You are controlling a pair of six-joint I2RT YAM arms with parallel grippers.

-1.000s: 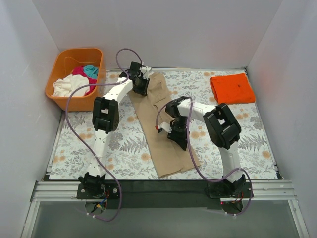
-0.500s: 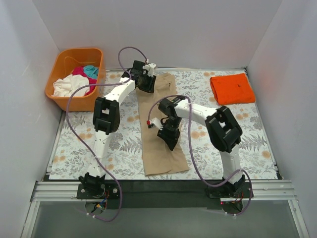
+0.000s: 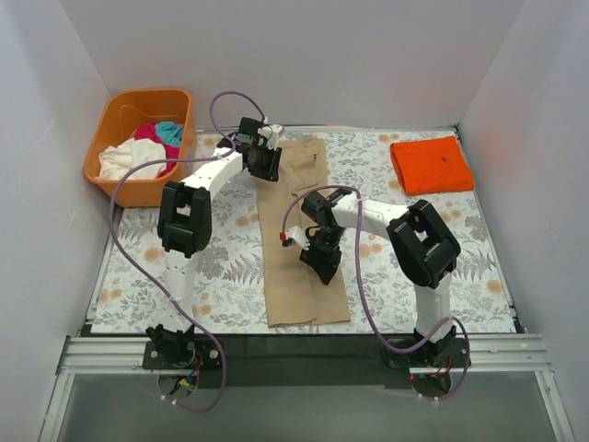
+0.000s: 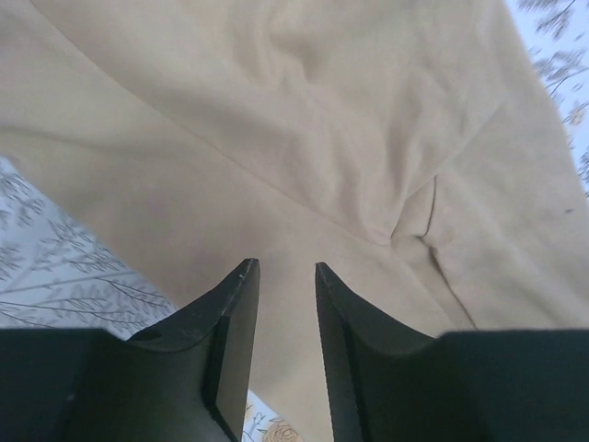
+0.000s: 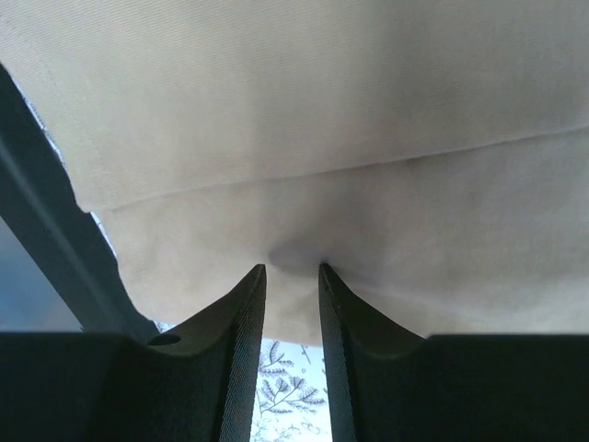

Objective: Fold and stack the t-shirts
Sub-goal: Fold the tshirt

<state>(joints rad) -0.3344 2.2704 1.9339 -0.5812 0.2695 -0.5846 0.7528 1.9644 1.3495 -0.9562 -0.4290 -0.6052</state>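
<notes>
The tan-beige t-shirt [image 3: 299,235] lies folded into a long narrow strip down the middle of the table. My left gripper [image 3: 265,164] is at the strip's far left corner. In the left wrist view its jaws [image 4: 286,269] stand a narrow gap apart with the tan cloth [image 4: 304,110] between them. My right gripper [image 3: 323,261] is at the strip's right edge, and its jaws [image 5: 292,272] stand part open over the tan cloth [image 5: 304,138]. The orange t-shirt [image 3: 431,164] lies folded at the far right. White, magenta and teal shirts [image 3: 138,147] sit in the basket.
The orange plastic basket [image 3: 110,129] stands at the far left, on the floral mat [image 3: 221,267]. White walls close in the left, back and right. The black rail [image 3: 304,350] with both arm bases runs along the near edge.
The tan strip swung from a slant to lying straight, its near end moving left with my right gripper. My left arm's elbow moved left; its gripper stayed at the far corner.
</notes>
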